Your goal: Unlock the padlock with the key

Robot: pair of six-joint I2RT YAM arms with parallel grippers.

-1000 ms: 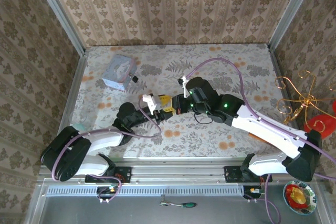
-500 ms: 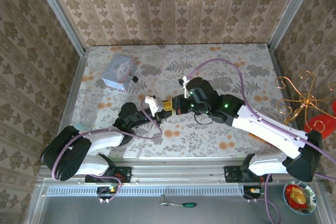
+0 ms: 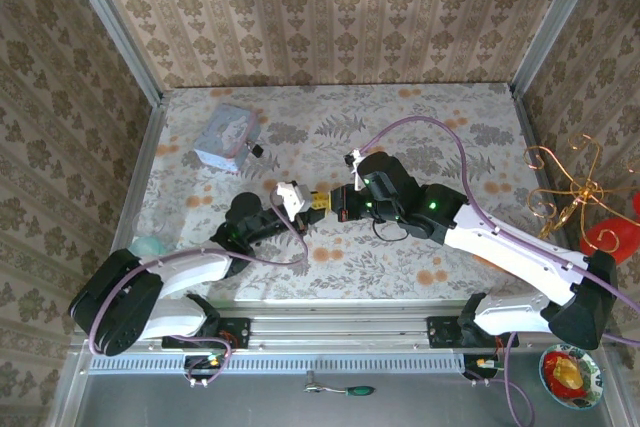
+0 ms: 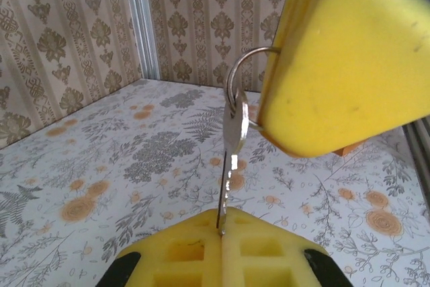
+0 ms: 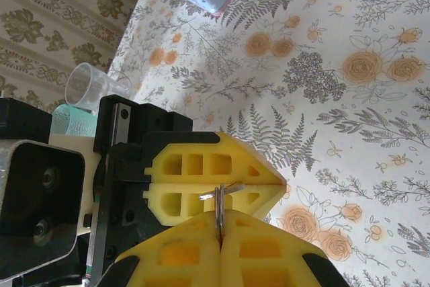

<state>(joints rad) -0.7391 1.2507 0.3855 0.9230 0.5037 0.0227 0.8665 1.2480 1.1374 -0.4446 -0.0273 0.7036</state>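
Now the left gripper (image 4: 220,241) has closed in, pinching the key (image 4: 234,132), I think; the right gripper (image 5: 220,247) still holds its ring (image 4: 232,72): handover.

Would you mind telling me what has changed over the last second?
The left gripper closed on the key, while the left elbow sank toward the near edge; the right wrist drew slightly nearer too. Nothing was released: left now clamps the key, right its ring. The padlock stays beside the tin.
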